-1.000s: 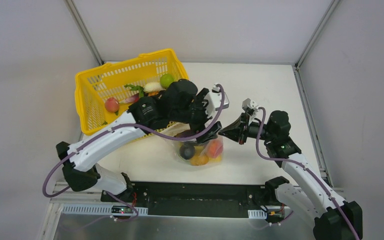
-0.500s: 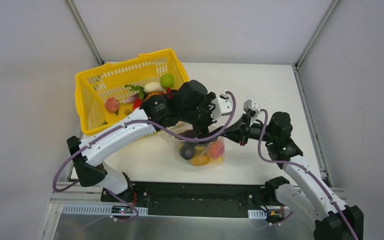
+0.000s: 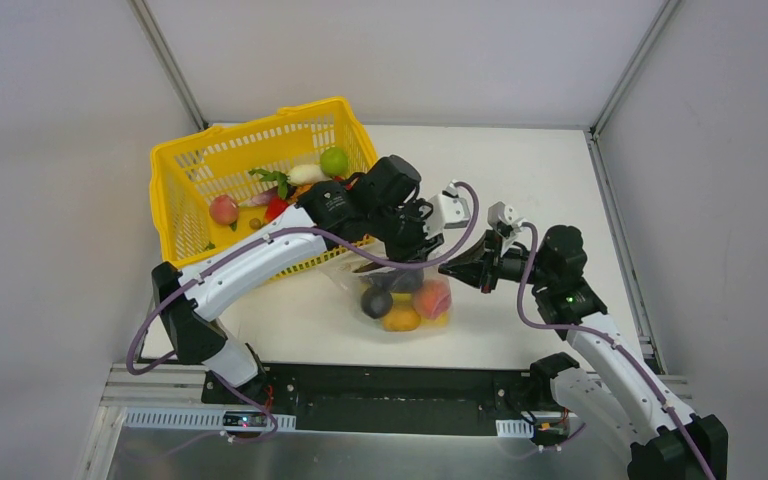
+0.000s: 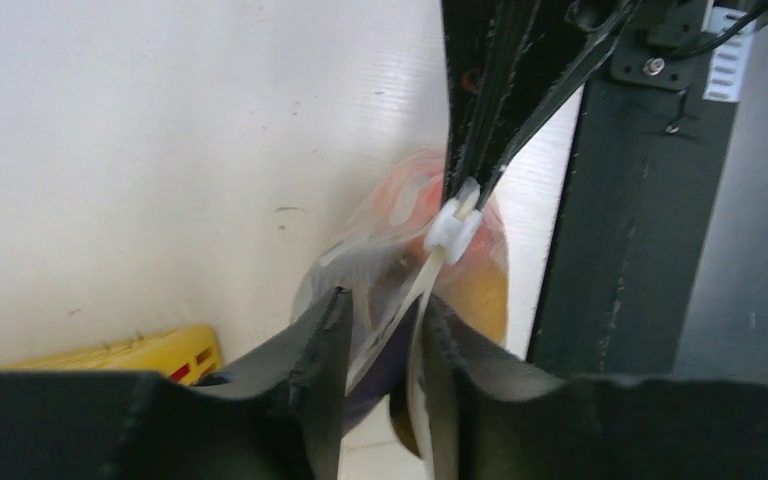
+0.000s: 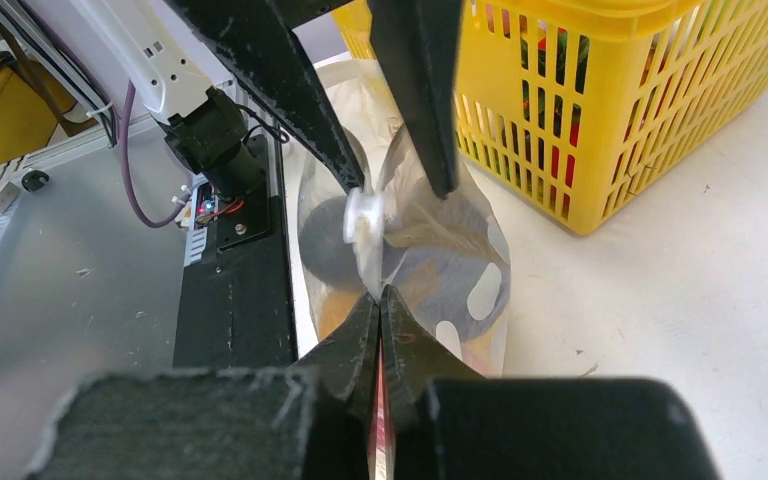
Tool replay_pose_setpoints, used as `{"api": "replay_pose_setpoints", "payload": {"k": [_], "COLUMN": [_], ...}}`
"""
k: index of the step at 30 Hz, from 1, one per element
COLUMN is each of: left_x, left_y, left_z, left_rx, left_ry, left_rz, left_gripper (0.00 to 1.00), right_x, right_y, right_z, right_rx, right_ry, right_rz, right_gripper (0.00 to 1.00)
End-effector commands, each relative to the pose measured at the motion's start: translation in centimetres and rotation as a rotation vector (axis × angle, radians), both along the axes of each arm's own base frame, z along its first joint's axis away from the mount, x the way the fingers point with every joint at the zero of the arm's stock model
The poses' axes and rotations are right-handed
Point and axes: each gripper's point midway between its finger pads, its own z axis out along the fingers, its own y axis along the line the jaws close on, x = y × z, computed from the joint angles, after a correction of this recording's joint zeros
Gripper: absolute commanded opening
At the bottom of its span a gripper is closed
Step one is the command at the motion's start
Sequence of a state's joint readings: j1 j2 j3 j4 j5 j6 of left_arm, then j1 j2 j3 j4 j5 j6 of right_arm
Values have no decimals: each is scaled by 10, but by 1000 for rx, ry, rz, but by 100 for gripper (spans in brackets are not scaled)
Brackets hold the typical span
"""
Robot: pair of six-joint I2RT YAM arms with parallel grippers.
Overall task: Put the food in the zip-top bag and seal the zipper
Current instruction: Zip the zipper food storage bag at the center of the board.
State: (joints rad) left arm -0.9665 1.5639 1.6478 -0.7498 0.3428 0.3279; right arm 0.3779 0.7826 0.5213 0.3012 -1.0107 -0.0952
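Left gripper: apart, straddling the zipper of the zip-top bag; no clamp visible on anything.
Right gripper: pinched shut on that same top edge, just beside the white slider.
Bag location: on the table between both grippers, just beside the yellow basket, holding dark, red and orange food.
Left over: green fruit and other pieces in the basket, so possibly sealing too soon.
Risk: closing beside the slider rather than on it, then skidding off thin film.
Risk: tugging the floppy edge out of the right pinch and spilling the load.
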Motion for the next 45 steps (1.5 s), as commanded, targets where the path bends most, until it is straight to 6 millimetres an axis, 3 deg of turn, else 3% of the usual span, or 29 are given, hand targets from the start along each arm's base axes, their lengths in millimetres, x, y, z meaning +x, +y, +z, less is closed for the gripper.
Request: {"api": "replay_pose_setpoints", "payload": {"k": [1, 6, 9, 11, 12, 17, 22, 25, 27, 28, 29, 32, 35, 41, 44, 45], "left_x": [-8, -9, -11, -13, -15, -17, -18, -16, -15, -15, -15, -14, -13, -13, -14, -13], "left_y": [-1, -2, -5, -7, -8, -10, -9, -9, -9, -9, -9, -8, -8, -10, -10, -10], "left_z": [9, 7, 8, 11, 12, 11, 9, 8, 7, 6, 6, 5, 6, 5, 5, 5], "left_rx": [-30, -41, -56, -72, -79, -89, -81, -78, -75, -70, -66, -60, -57, -51, -56, -61], "left_ry": [22, 38, 56, 69, 75, 84, 89, 83, 81, 80, 82, 79, 69, 83, 85, 82], "left_rz": [-27, -13, -10, -11, -17, -25, -26, -21, -18, -17, -17, -18, -17, -19, -17, -14], "left_gripper": [23, 2, 0, 0, 0, 0, 0, 0, 0, 0, 0, 0, 0, 0, 0, 1], "right_x": [-3, -1, 3, 6, 7, 10, 13, 9, 9, 9, 10, 9, 10, 8, 9, 9], "right_y": [2, 2, 1, 1, 1, 4, 8, 10, 9, 9, 9, 8, 7, 10, 10, 10], "right_z": [12, 14, 15, 15, 15, 17, 19, 18, 16, 15, 15, 17, 20, 21, 19, 18], "right_rx": [21, 22, 20, 15, 14, 3, 9, 9, 5, 4, 5, 12, 17, 23, 22, 21], "right_ry": [-70, -60, -52, -43, -39, -11, -16, -14, -20, -25, -28, -43, -57, -39, -33, -31], "right_rz": [29, 14, -12, -27, -30, -4, 13, 39, 42, 39, 35, 24, 7, 44, 46, 45], "right_gripper": [0, 0, 13, 34, 39, 48, 45, 31, 12, 10, 10, 31, 33, 15, 0, 0]}}
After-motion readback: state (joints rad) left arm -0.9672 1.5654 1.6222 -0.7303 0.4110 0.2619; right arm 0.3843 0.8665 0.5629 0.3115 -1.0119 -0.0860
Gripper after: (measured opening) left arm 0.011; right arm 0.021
